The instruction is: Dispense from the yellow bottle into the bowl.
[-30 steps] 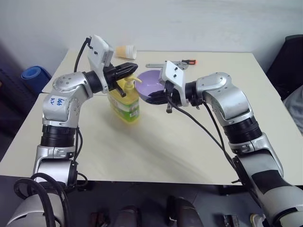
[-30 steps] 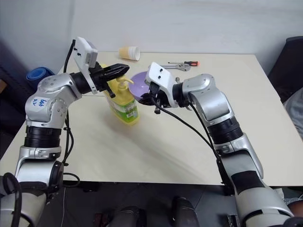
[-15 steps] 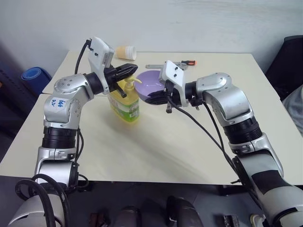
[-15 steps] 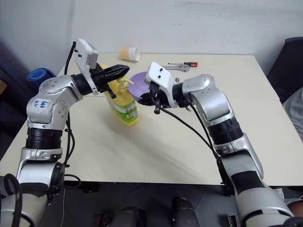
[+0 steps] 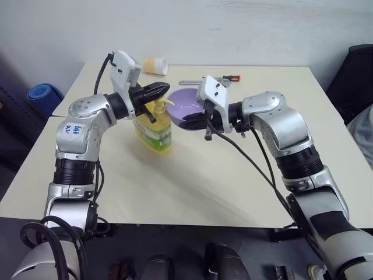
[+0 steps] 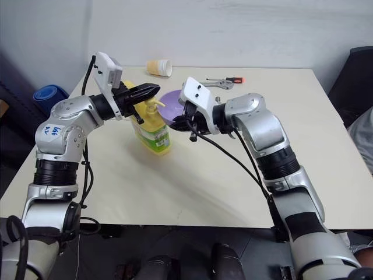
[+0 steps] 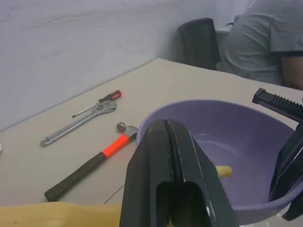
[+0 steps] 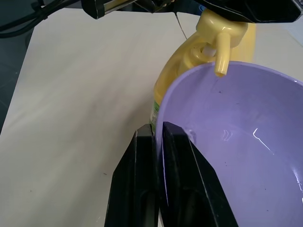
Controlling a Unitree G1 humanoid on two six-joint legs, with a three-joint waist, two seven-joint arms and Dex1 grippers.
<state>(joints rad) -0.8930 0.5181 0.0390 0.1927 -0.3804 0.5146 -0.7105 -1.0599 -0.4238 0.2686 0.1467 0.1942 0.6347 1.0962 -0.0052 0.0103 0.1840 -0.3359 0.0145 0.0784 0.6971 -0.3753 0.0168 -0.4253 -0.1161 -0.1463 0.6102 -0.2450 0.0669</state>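
The yellow bottle point(image 5: 152, 125) stands on the table with its pump spout point(image 8: 220, 59) reaching over the rim of the bowl point(image 5: 186, 104). The lavender bowl is held tilted and raised beside the bottle, and my right gripper point(image 8: 156, 142) is shut on its near rim. My left gripper point(image 5: 163, 88) is shut with nothing in it and hovers level just over the pump head. I cannot tell whether it touches the pump. In the left wrist view its joined fingertips point(image 7: 165, 127) point over the bowl point(image 7: 227, 127).
A pale yellow cup point(image 5: 155, 65) lies at the table's far edge. A wrench point(image 7: 78, 124), a screwdriver point(image 5: 230, 77) and a hammer point(image 7: 90, 163) lie behind the bowl. A person in a grey shirt point(image 7: 265, 42) sits beyond a black chair point(image 7: 201, 40).
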